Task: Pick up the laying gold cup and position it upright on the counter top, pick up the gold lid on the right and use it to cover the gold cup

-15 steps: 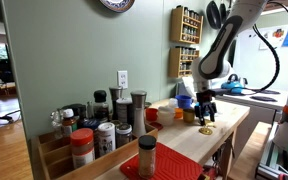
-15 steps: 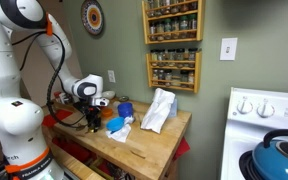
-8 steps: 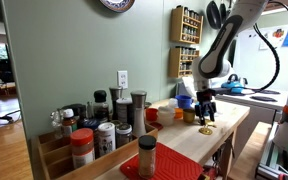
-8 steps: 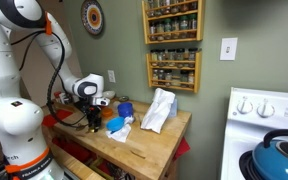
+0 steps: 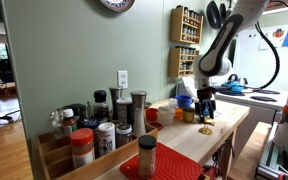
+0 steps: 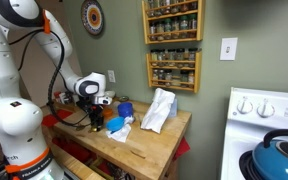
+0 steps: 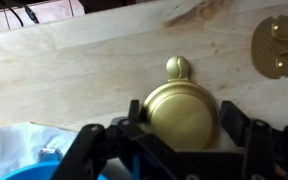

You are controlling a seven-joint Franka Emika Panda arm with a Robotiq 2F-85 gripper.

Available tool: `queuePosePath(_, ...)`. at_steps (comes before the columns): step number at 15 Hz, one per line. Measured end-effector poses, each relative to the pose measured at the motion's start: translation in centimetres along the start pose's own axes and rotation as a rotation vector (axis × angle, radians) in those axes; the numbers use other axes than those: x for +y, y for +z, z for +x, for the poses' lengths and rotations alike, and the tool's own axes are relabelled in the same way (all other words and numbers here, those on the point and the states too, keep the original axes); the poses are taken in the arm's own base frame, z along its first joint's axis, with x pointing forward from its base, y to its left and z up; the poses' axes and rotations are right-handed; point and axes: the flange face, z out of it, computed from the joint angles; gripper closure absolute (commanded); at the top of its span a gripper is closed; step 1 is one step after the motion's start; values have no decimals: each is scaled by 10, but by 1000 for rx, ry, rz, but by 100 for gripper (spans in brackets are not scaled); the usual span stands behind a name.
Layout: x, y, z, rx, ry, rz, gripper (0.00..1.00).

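Note:
The wrist view has the gold cup point(image 7: 179, 112) right between my gripper's point(image 7: 181, 118) black fingers point(image 7: 134, 118), its round shiny face turned to the camera and a small gold knob-like bit past its far edge. Both fingers press against its sides, so the gripper is shut on it. I cannot tell whether it rests on the counter top point(image 7: 74, 70) or hangs just above. The gold lid point(image 7: 277, 45) lies flat on the wood at the top right, apart from the cup. In both exterior views the gripper point(image 5: 205, 114) point(image 6: 94, 122) hangs low over the counter, with the lid point(image 5: 205, 130) just below it.
A blue bowl point(image 6: 124, 108) and a crumpled white cloth point(image 6: 159, 110) sit close beside the gripper. An orange-red cup point(image 5: 152, 114), a row of spice jars point(image 5: 104, 130) and a red mat point(image 5: 169, 165) occupy the counter's other end. A stove point(image 6: 269, 110) stands beside it.
The fingers have drawn in slightly around the gold cup. The arm has moved slightly; the lid has stayed in place.

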Motion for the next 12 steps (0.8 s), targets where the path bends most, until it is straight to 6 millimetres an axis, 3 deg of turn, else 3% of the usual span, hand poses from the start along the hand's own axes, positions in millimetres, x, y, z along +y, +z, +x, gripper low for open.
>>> queuePosePath(12,0,-35,-5,19,-15,14,31)
